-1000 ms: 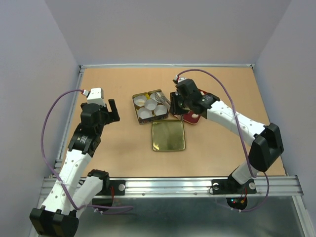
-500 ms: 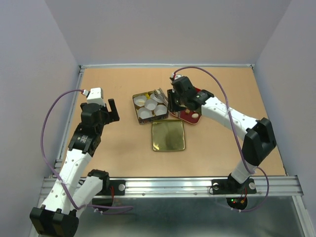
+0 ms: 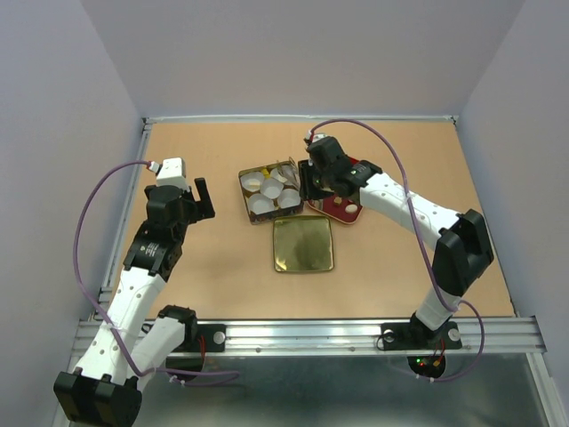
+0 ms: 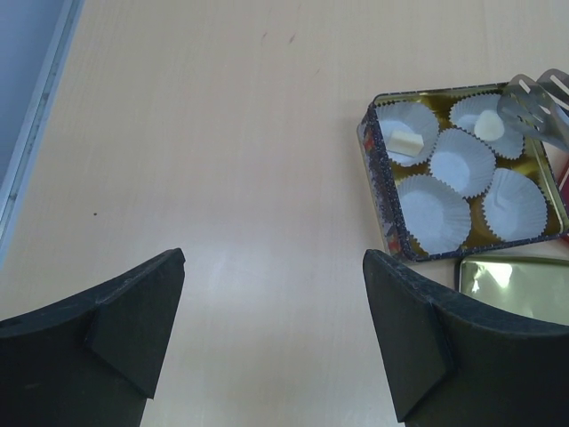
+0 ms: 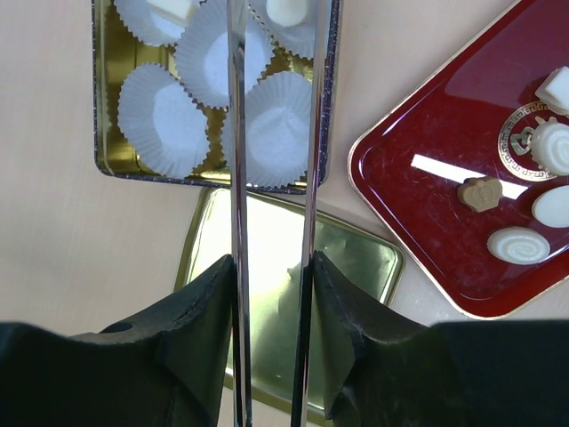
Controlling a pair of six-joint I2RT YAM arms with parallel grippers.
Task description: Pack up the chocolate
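Over the tin's [image 5: 100, 107] far paper cups [image 5: 160, 120], the right claw [image 5: 271, 267] is clenched on tongs [image 5: 235, 133]; chocolate [image 4: 487, 126] sits in two cups, with five more pieces on the red tray [image 5: 418, 222] at right; those thin blades might snag a cup's pleats and tip it; the left claw [image 4: 273, 267] hangs released.

We see a square gold tin [image 4: 384, 191] on the wooden table [image 3: 400, 267], with five white paper cups [image 4: 433, 213] packed inside. A shiny gold lid [image 3: 302, 244] lies flat just beside it, a red tray [image 5: 427, 178] sits near, and metal tongs [image 4: 532, 105] hang over the tin's corner.
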